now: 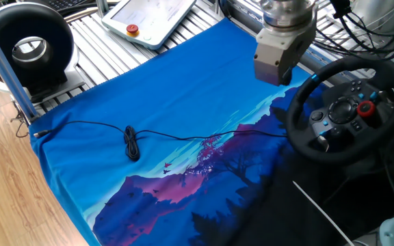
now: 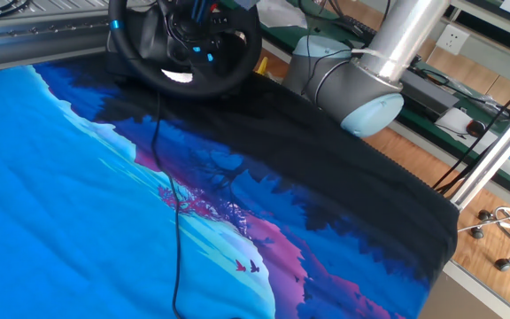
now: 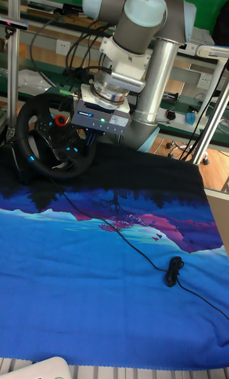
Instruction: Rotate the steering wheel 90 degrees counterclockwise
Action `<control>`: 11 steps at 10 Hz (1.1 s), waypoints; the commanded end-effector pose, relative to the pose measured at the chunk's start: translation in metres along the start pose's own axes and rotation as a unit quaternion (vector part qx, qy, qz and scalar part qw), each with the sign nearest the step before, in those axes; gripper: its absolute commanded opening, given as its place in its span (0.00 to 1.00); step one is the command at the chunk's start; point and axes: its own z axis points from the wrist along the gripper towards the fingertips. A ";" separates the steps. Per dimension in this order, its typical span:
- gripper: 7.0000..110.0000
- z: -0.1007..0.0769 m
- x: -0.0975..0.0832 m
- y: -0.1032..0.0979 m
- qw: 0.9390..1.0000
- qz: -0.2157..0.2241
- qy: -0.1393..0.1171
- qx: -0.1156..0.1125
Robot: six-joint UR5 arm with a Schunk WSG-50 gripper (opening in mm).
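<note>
Bright, even indoor light; soft shadows, sharp frames, no motion blur.

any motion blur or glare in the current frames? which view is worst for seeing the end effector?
One fixed view: sharp, end effector beside the steering wheel rim, fingers hard to make out. Tall fixed view: sharp, wheel dark, end effector body lit with one green LED. The other fixed view: worst, end effector cropped at the top edge; mild sheen on the arm's elbow.
</note>
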 end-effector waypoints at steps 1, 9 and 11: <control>0.00 0.003 -0.011 0.017 0.999 0.004 -0.046 0.005; 0.00 0.004 -0.053 0.035 0.988 0.007 -0.140 -0.071; 0.00 0.000 -0.068 0.046 0.977 0.055 -0.164 -0.121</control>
